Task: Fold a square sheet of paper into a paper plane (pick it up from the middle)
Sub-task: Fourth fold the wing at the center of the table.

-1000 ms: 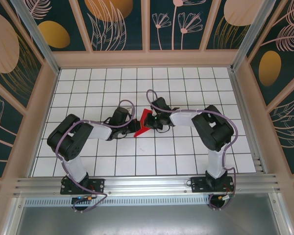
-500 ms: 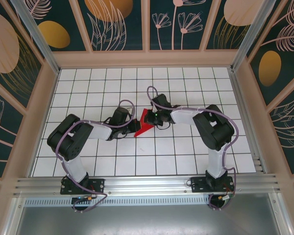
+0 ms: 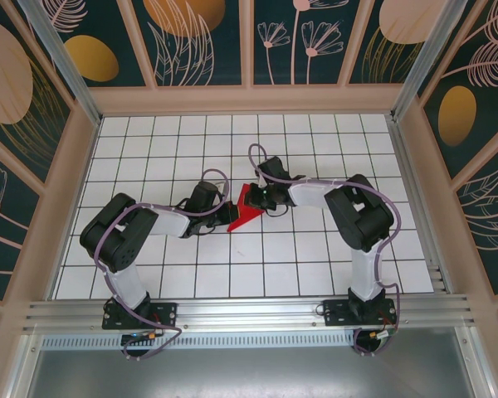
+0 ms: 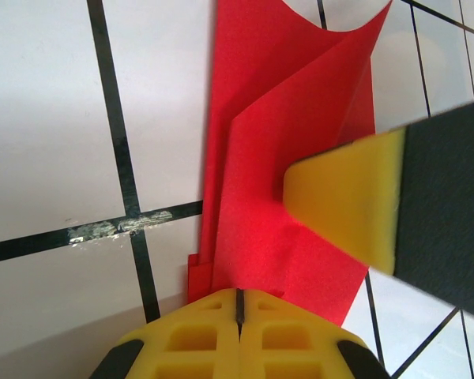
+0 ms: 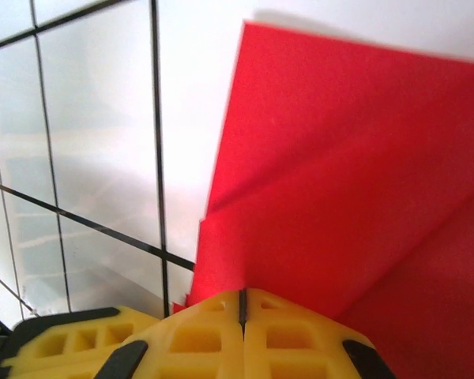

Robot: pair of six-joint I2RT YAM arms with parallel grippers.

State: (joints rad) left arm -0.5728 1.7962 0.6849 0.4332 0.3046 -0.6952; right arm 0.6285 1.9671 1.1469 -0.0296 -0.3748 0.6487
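Two paper (image 4: 284, 118) edges hidden inside left end effector (image 4: 238, 296), right end effector (image 5: 242, 294).

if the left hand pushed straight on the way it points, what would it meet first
The paper it is shut on, which stands straight ahead of the left hand. Beyond that, probably the right hand, its yellow tip against the paper just off that line; depth is unclear.
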